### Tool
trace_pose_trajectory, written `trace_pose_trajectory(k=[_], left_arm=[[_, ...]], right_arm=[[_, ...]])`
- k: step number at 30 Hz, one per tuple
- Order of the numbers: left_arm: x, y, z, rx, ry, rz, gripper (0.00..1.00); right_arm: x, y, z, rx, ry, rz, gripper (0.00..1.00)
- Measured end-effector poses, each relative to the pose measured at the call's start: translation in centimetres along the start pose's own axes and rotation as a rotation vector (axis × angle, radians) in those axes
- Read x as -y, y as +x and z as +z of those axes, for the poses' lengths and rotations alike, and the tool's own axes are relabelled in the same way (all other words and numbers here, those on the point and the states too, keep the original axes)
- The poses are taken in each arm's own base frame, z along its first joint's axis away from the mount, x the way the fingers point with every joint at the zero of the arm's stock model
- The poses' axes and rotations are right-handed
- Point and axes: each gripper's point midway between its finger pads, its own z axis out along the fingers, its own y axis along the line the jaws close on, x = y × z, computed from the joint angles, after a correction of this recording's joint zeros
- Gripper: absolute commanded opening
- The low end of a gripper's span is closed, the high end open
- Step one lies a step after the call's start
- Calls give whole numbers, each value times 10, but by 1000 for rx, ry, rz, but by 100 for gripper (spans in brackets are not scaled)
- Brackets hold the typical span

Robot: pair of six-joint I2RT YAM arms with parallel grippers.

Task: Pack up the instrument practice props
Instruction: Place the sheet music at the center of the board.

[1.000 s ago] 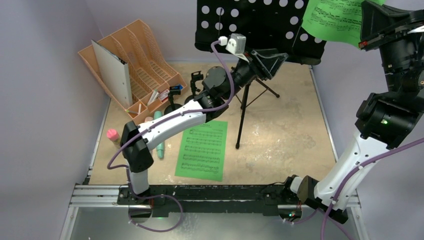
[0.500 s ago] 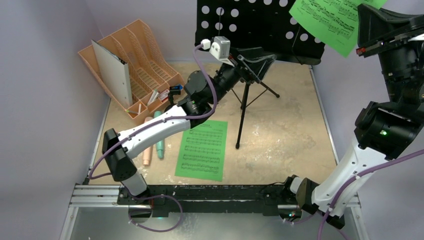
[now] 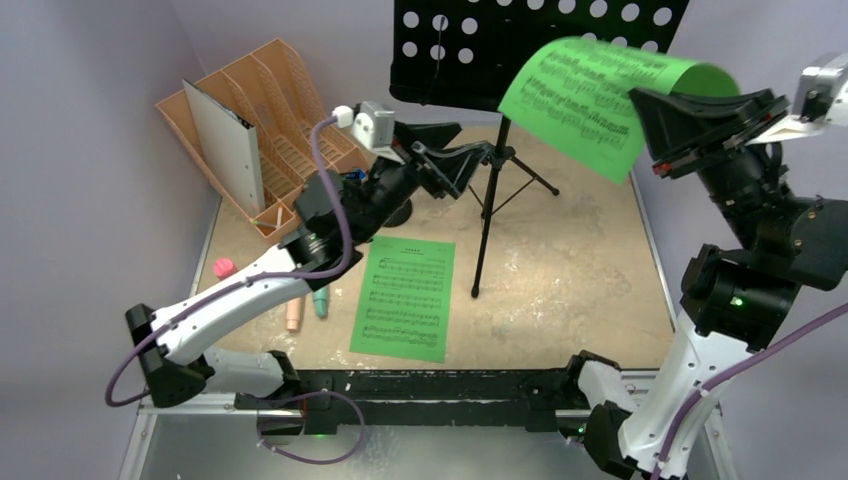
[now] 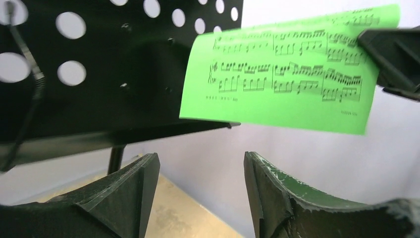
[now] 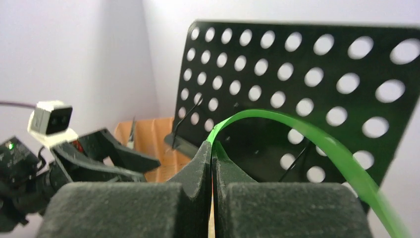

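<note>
The black tripod (image 3: pixel 487 215) stands mid-table, carrying its perforated music desk (image 3: pixel 530 40). My right gripper (image 3: pixel 650 135) is shut on one edge of a green sheet-music page (image 3: pixel 585 100), which curls in the air in front of the desk's right side. The wrist view shows the page (image 5: pixel 297 131) pinched at my right gripper's (image 5: pixel 212 148) tips. My left gripper (image 3: pixel 475 145) hangs open and empty below the desk's lower lip, left of the pole, with nothing between its fingers (image 4: pixel 133 188). A second green page (image 3: pixel 405 300) lies flat on the table. A teal microphone (image 3: pixel 320 298) and a pink one (image 3: pixel 224 267) lie at the left.
The orange file rack (image 3: pixel 290 90) holding a grey binder (image 3: pixel 225 130) stands at the back left. Purple walls close in on both sides. The tripod's legs (image 3: pixel 530 180) spread over the back middle. A metal rail (image 3: pixel 420 385) runs along the near edge.
My left arm has drawn back left from the music desk, its jaws widening. My right gripper has swung the green page down and left, off the desk.
</note>
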Motion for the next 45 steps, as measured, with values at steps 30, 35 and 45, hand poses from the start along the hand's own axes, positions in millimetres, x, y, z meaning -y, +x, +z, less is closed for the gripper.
trace_pose_trajectory(k=[30, 35, 45], left_arm=[[-101, 25, -196, -369, -473, 228, 69], [-115, 36, -208, -391, -514, 287, 69], [-148, 34, -223, -389, -613, 336, 69]], right_arm=[[-60, 206, -88, -359, -147, 549, 0], [-60, 224, -102, -424, -87, 591, 0], [-58, 266, -119, -540, -45, 684, 0]])
